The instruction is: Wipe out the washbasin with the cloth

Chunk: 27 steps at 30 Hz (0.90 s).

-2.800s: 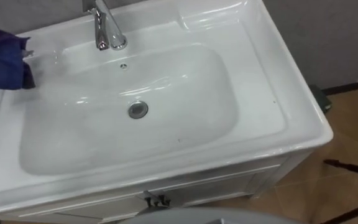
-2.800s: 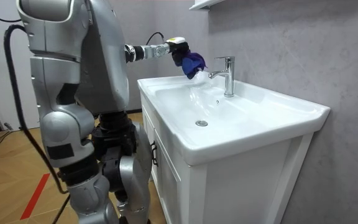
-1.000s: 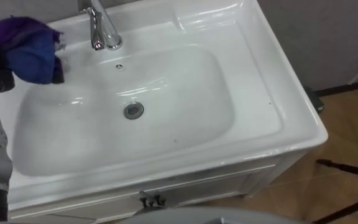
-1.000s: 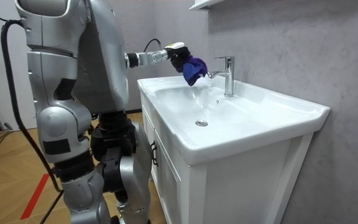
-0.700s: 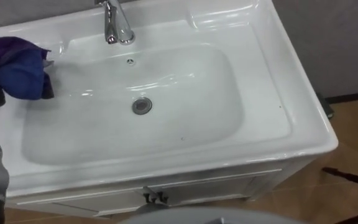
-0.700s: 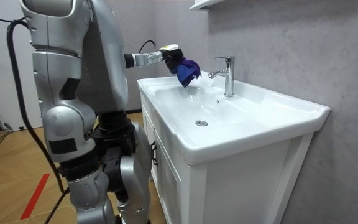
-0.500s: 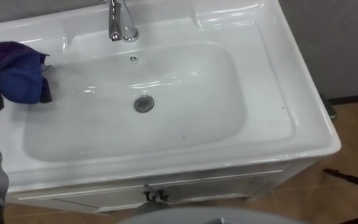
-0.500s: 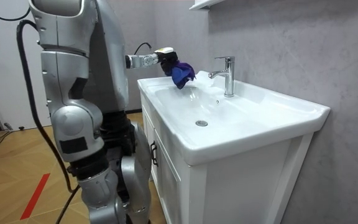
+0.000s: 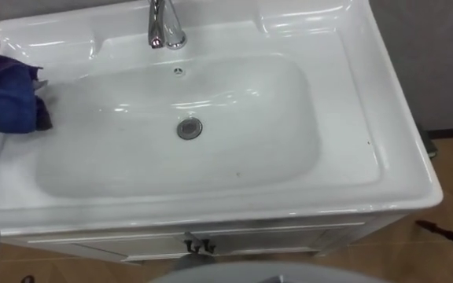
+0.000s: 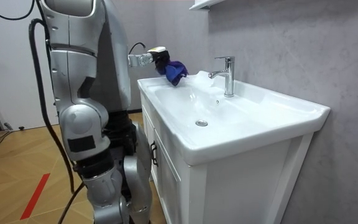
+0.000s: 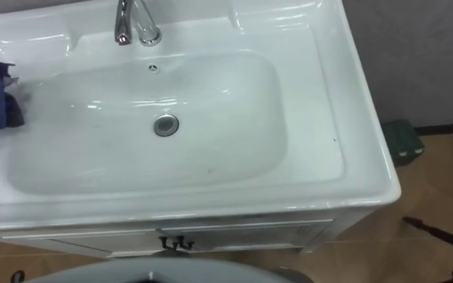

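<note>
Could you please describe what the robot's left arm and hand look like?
The left hand is dark with a pale cream cap on top. Its wrist is a silvery cylinder, a thin black cable loops above it, and the forearm is silver-grey.

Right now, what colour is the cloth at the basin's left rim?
The cloth is blue, with purple folds on top; it shows best in the left eye view.

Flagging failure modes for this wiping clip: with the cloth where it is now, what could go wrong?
1. The left hand holds the blue cloth bunched at the left rim of the basin, so a wipe may miss the bowl around the drain.
2. The faucet stands on the back edge; a sweep there could knock the hand against it.
</note>
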{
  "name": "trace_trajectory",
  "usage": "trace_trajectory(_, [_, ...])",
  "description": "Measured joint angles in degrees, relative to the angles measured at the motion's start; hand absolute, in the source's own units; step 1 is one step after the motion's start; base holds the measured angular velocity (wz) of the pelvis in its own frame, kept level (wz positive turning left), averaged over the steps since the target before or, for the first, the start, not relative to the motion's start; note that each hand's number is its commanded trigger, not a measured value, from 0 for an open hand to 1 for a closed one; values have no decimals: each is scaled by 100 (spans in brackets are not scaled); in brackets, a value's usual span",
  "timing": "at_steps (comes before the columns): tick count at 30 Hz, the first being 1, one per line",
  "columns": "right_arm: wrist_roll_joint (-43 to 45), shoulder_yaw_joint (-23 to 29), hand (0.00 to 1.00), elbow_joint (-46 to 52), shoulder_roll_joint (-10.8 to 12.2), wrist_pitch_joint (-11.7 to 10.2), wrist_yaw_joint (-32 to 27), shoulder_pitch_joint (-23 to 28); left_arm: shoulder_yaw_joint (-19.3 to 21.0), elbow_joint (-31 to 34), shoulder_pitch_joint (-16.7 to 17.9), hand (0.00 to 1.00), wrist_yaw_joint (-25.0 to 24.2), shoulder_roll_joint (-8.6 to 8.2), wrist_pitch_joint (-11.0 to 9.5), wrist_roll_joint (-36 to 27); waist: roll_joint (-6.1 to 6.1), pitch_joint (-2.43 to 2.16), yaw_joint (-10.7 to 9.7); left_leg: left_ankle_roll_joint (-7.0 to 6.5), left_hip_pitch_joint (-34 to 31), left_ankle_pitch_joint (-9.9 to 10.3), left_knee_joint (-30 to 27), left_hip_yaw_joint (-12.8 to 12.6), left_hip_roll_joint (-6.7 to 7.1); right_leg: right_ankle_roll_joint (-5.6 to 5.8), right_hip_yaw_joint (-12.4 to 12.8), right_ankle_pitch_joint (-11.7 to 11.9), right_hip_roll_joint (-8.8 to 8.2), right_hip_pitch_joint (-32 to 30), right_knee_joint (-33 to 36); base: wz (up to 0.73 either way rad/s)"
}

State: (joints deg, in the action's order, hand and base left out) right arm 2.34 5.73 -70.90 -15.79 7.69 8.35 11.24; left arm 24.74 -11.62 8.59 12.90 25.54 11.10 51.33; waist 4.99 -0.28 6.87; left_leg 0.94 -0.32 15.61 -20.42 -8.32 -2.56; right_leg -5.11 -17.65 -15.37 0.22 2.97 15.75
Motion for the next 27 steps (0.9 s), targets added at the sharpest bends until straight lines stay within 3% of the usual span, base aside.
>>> trace_trajectory(7, [-214, -7, 0, -14, 0, 115, 10, 15, 1, -685, -2, 100, 27, 0, 227, -210, -25, -12, 76, -1, 22, -1, 9, 15, 5, 4, -11, -2, -2, 19, -7, 0])
trace_trajectory(21, [-470, -2, 0, 225, -33, 110, 48, 9, -1, -812, 77, 100, 183, -45, 209, -459, 0, -14, 118, -4, 123, -2, 65, 36, 22, 14, -5, -12, -8, 100, -17, 0])
trace_trajectory(22, [-467, -2, 0, 225, -34, 110, 47, 8, -2, -811, 103, 88, 202, -52, 208, -458, 2, -15, 116, -5, 130, -3, 72, 36, 23, 14, -5, -12, -8, 102, -17, 0])
trace_trajectory(23, [-466, -2, 0, 225, -34, 110, 44, 9, -1, -811, 115, 4, 216, -63, 208, -458, 3, -16, 115, -5, 133, -3, 72, 36, 24, 14, -5, -12, -8, 106, -18, 0])
trace_trajectory(27, [-410, 5, 0, 230, -45, 109, 38, 1, -1, -809, 212, 0, 287, -187, 210, -455, -16, -27, 53, -5, 154, -3, 109, 45, 33, 16, -9, -13, -9, 133, -47, 0])
